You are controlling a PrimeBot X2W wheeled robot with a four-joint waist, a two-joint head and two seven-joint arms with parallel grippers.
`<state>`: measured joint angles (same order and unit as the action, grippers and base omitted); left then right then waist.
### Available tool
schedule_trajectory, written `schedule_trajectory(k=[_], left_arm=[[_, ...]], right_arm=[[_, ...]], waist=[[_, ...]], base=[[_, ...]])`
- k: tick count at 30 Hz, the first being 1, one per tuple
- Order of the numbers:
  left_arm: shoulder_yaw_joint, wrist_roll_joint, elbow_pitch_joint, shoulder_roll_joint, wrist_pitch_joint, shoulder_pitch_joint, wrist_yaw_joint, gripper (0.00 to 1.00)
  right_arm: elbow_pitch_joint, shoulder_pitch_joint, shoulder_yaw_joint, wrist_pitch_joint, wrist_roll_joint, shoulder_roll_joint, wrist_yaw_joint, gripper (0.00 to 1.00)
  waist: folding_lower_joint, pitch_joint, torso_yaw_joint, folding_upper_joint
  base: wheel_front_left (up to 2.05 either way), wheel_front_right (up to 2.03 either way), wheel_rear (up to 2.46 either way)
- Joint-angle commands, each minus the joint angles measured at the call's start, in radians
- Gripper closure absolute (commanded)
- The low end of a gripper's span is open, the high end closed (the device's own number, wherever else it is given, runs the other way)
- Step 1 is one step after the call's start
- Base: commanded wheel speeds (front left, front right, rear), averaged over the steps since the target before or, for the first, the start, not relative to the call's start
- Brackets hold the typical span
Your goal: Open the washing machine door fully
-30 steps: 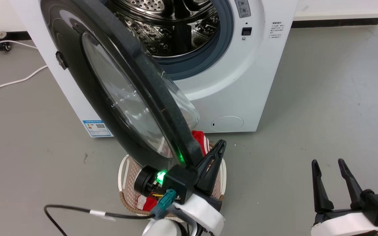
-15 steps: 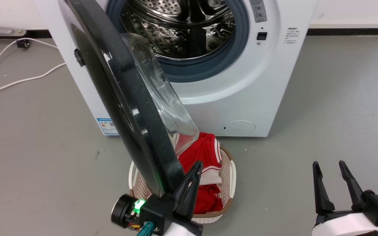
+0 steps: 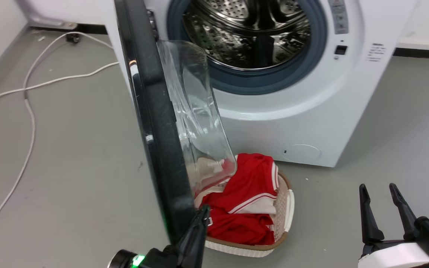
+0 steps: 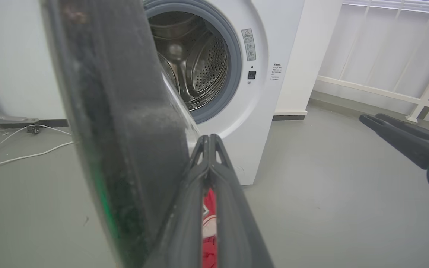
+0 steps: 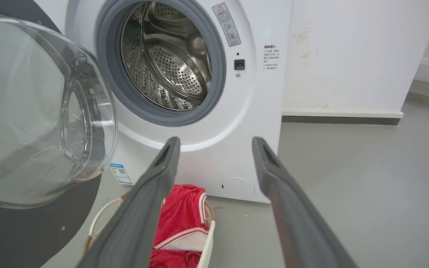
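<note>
Head view: the washing machine door [image 3: 156,123] stands edge-on, about square to the front of the washing machine [image 3: 292,123]. Its clear glass bowl [image 3: 196,111] bulges right, toward the drum mouth [image 3: 251,33].
Hinge side: the far end of the door, at the machine's left. The free edge is the near end, low in the head view.
Door's long axis: it runs from the robot straight away to the machine, so the disc shows as a thin black band.
Left claw [image 3: 204,210]: fingers pressed together, pinching nothing, laid along the door's inner face at the free edge. Whether they touch it or sit just beside it, I cannot tell.
Door from the left claw: immediately to its left, a dark wall beside the fingers in the left wrist view.
Right claw [image 3: 377,186]: spread, empty, well apart from the door, off to the right.
Nearer arm: the left, plainly.
Below: a laundry basket [image 3: 287,208] with a red garment [image 3: 248,201] sits right of the door, clear of a leftward swing.
Judgement: the door looks about half open. Opening it fully calls for a sideways push to the left, away from the drum mouth.
Risk: the closed fingers may slide off the glossy rim as the door turns.
</note>
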<state>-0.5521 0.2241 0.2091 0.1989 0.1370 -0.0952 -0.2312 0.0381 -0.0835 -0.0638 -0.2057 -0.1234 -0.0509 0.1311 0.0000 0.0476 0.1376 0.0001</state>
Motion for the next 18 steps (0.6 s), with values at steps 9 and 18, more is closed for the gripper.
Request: schedule_trajectory(k=[9, 18], left_arm=[[0.074, 0.027, 0.013, 0.009, 0.034, -0.024, -0.053, 1.0], [0.181, 0.109, -0.06, -0.001, 0.088, 0.027, -0.055, 1.0]], right_arm=[[-0.015, 0.005, -0.02, 0.005, 0.012, 0.002, -0.001, 0.0], [-0.014, 0.023, -0.01, 0.015, 0.022, 0.001, -0.001, 0.0]], waist=[[0.0, 0.016, 0.137, -0.0001], [0.0, 0.029, 0.188, -0.0001]], base=[[0.0, 0.0, 0.0], [0.0, 0.0, 0.0]])
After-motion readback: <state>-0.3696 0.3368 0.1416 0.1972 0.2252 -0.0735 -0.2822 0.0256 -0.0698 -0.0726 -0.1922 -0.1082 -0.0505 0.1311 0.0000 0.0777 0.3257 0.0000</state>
